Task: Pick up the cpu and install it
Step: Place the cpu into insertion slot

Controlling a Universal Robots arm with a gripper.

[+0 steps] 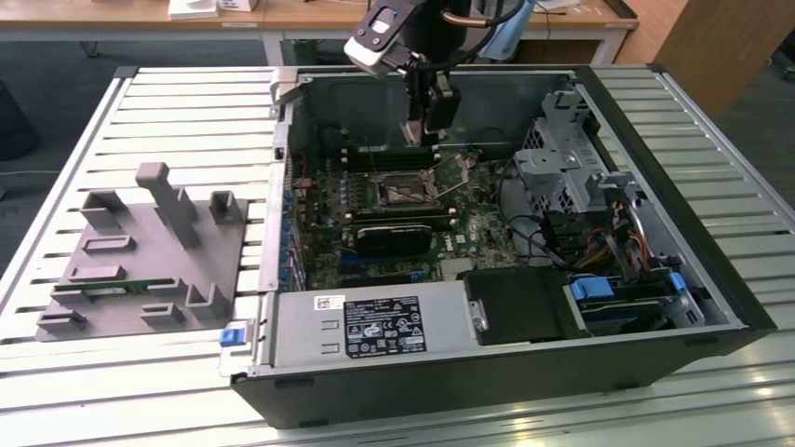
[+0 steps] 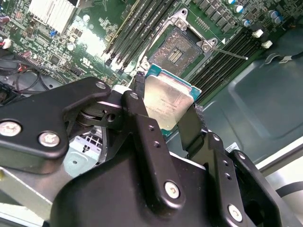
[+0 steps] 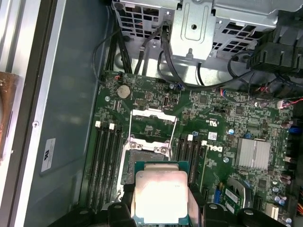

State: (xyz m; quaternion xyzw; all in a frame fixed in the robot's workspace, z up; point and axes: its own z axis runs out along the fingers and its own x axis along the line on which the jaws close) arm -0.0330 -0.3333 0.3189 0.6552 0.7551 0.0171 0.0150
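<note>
Currently claw (image 2: 166, 111) clenched on cpu (image 2: 165, 94) by opposite edges, silver top showing in both wrist views; cpu hangs above open socket (image 2: 177, 47) on motherboard (image 3: 222, 118) inside computer case (image 1: 497, 382).

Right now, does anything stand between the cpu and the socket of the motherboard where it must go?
Nothing visible does. The end effector holds the cpu by two edges above the motherboard, and the socket lies open with its contact field bare. The memory slots run beside it, not over it.
</note>
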